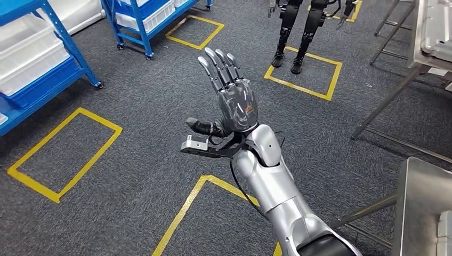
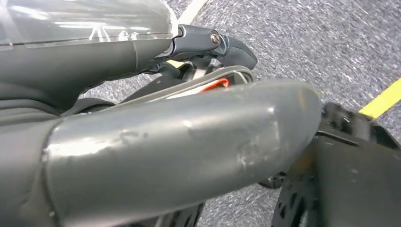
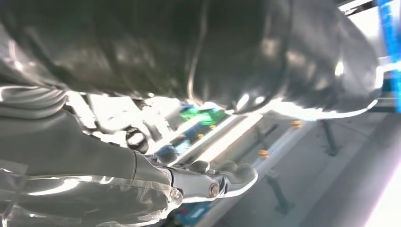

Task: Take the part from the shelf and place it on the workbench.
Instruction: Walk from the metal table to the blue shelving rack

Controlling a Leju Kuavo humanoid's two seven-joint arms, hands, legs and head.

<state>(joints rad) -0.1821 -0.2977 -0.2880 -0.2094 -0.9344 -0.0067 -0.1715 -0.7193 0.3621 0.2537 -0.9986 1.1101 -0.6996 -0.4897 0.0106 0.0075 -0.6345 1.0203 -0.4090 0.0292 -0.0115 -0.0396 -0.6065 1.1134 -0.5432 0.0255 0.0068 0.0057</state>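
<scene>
The right robot hand [image 1: 234, 101] is raised over the floor [image 1: 133, 112] with its fingers straight and spread, thumb out to the side, and nothing in it. We read this as a hand held ready for a pickup that has not yet happened, carried high so it stays free of anything low.

The left robot hand [image 2: 179, 151] is seen from very close, with carpet past it. We cannot tell how far open it is, and we see nothing held in it.

Well apart from the right robot hand, off to its left and beyond it, stands a blue shelf [image 1: 40, 85] on wheels carrying white bins [image 1: 26, 58]. A second shelf [image 1: 139, 29], farther off on that side, holds another white bin [image 1: 152, 16]. What lies inside the bins is hidden by their walls, so we cannot make out the part. We judge it is somewhere on the shelf.

To the right of the hand and nearer the robot is a corner of the metal counter [image 1: 421, 197], where the part should end up. We judge the task to be at its start, with the reach to the shelf not yet made
</scene>
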